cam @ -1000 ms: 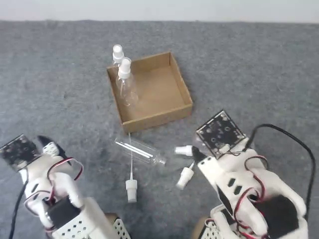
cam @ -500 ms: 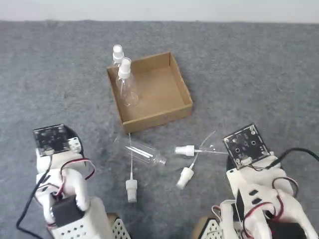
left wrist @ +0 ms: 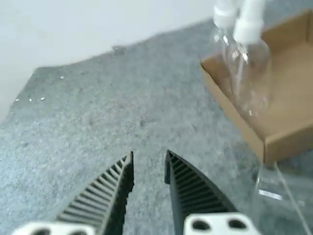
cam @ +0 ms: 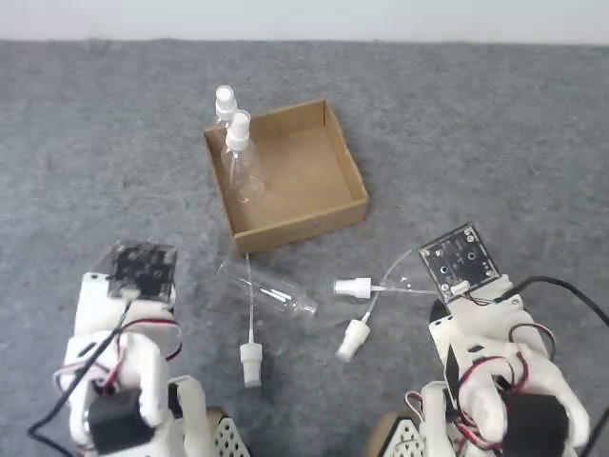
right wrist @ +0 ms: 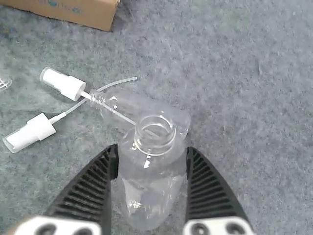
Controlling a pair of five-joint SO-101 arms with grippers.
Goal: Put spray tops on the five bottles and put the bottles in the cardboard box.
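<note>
Holding claw: right claw (right wrist: 150, 148), jaws closed against both sides of the open bottle (right wrist: 151, 176); nothing else in it.
Held item: clear plastic bottle, neck uncapped and facing the wrist camera, body between the jaws.
Handling estimate: empty, so light. The thin wall will likely flex and slip under a hard squeeze. Use moderate force on the body below the shoulder and keep the neck free for a top.
Just beyond: a second clear bottle (right wrist: 120, 100) appears to lie behind the held one; its outline is uncertain.
Spray tops: first spray top (right wrist: 62, 83) and second spray top (right wrist: 29, 134) lie near on the grey bench (right wrist: 254, 73), dip tubes trailing. The tubes look thin and bendable, so take each by its white head.
Idle claw: left claw (left wrist: 149, 155), jaws a narrow gap apart, empty, above bare bench.
Farther out: lying bottle (cam: 271, 288), uncapped, just beside the cardboard box (cam: 295, 224); two capped bottles (cam: 240, 157) stand at one corner of the box.
</note>
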